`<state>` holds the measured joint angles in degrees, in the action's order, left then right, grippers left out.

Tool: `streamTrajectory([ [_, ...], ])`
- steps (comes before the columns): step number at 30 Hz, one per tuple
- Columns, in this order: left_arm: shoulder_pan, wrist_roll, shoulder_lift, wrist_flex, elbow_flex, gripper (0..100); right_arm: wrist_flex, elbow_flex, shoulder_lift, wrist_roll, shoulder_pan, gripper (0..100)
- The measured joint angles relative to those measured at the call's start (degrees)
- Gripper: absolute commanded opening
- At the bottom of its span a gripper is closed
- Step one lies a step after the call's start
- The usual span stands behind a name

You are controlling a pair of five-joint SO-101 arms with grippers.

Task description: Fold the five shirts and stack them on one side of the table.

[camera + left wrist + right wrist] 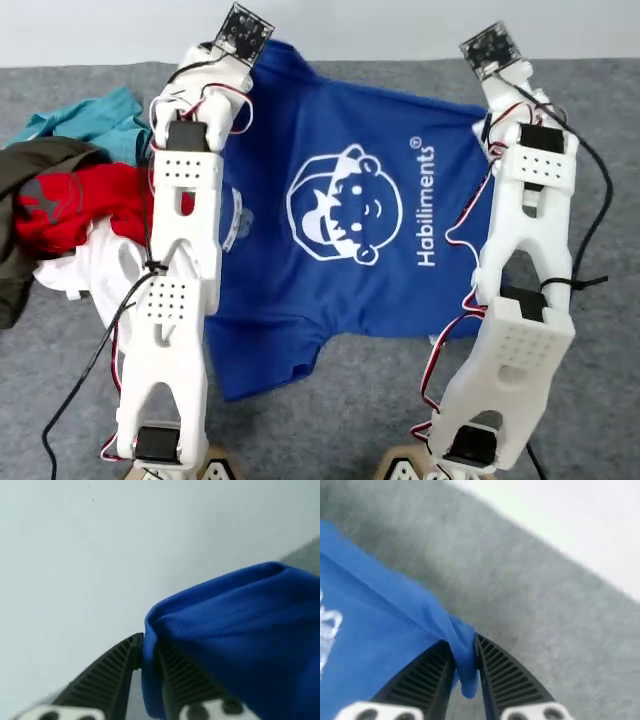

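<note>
A blue shirt (340, 230) with a white cartoon print lies spread across the middle of the grey table, between my two arms. At its far left corner my left gripper (146, 655) is shut on a bunched fold of the blue shirt (235, 630), held up against the pale wall. My right gripper (465, 655) is shut on the blue shirt's (375, 630) far right corner, just above the grey cloth. In the high view the left gripper (243, 40) and the right gripper (492, 48) both sit at the table's far edge.
A heap of other shirts lies at the left: teal (85, 120), dark olive (30, 170), red (80, 205) and white (95, 270). Grey table cloth (370, 400) shows in front of the blue shirt and at the right.
</note>
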<state>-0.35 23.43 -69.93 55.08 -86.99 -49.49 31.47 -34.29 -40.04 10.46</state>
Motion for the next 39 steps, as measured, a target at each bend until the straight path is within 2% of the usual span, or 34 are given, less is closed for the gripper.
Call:
streamTrajectory([
  [7,-0.1,0.3,0.1,30.2,-6.3,0,-14.3,0.0,0.0,-3.4,-0.4,1.0],
  [11,-0.2,4.7,0.1,42.4,-6.3,0,-21.4,0.0,0.0,-5.5,-0.4,1.0],
  [21,-1.7,6.5,3.8,44.0,-6.2,0,-34.8,0.0,0.2,-7.7,-0.4,1.0],
  [25,-1.7,9.2,9.9,44.0,0.0,0,-38.0,0.0,0.3,-8.5,-0.4,1.0],
  [30,-1.7,11.9,21.7,44.0,17.2,0,-43.7,0.0,3.5,-9.1,-0.4,1.0],
  [35,0.7,15.6,37.7,44.0,40.8,0,-50.0,0.0,4.1,-9.1,-0.4,1.0],
  [39,3.3,19.3,50.1,43.9,60.0,0,-50.8,0.0,4.2,-9.2,0.8,1.0],
])
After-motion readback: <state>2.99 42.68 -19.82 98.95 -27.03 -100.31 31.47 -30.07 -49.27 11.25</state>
